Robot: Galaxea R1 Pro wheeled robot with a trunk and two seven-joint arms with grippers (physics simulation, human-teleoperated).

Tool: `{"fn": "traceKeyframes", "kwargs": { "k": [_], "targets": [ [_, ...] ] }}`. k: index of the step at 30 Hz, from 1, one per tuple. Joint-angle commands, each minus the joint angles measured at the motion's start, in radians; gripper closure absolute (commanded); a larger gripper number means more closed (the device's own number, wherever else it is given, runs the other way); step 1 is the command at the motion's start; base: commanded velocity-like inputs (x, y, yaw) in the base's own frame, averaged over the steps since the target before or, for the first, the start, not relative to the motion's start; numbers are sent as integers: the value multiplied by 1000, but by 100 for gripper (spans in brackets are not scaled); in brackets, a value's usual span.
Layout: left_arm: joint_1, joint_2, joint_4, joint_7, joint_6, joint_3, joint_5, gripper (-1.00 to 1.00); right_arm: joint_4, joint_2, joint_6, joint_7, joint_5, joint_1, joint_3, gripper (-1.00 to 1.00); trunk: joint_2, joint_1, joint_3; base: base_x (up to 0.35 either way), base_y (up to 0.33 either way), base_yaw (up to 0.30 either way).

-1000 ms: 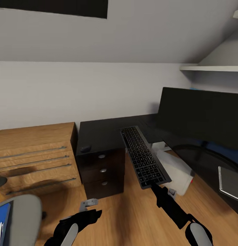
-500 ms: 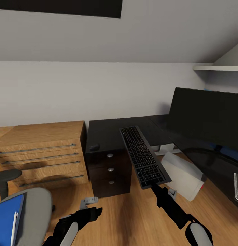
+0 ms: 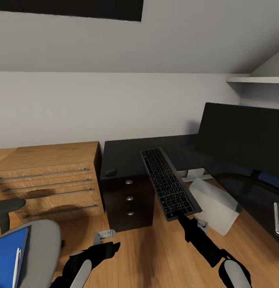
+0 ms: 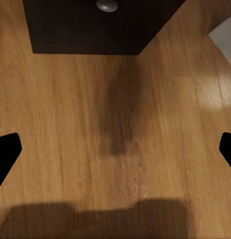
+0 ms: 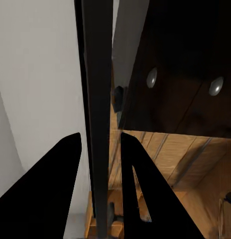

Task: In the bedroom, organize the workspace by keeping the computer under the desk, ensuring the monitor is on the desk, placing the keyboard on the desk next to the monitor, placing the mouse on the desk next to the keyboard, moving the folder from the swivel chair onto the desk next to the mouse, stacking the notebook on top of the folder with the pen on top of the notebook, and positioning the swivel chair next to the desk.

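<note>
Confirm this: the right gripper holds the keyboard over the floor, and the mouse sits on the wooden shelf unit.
Wrong about the mouse: in the head view it sits on the desk, above the drawers. The right gripper does hold the keyboard over the floor.

The black-keyed keyboard (image 3: 169, 184) hangs in air above the floor before the desk (image 3: 127, 154); small black mouse (image 3: 111, 172) on desk's corner; blue folder (image 3: 9, 256) on swivel chair (image 3: 41, 244); monitor (image 3: 239, 138) upright on desk
</note>
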Motion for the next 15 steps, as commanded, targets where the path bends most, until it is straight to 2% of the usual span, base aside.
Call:
{"fn": "traceKeyframes", "kwargs": {
  "k": [1,3,5,9,12,15],
  "targets": [
    [-1,1,-1,10,2,-3,11,-100,-1,2,5,-24,-1,-3,-1,100,0,0,-1,0,0,0],
    [-1,1,-1,11,2,-3,11,-100,1,4,3,-73,1,-9,0,100,0,0,-1,0,0,0],
    [-1,1,-1,11,2,-3,11,-100,3,11,1,-148,0,-41,3,100,0,0,-1,0,0,0],
    [0,1,-1,11,2,-3,11,-100,8,35,1,-220,0,-116,12,100,0,0,-1,0,0,0],
    [-1,1,-1,11,2,-3,11,-100,24,50,0,-299,1,-191,42,100,0,0,-1,0,0,0],
    [-1,1,-1,11,1,-4,11,-100,55,70,-7,-354,1,-242,68,100,0,0,-1,0,0,0]
  ]
}}
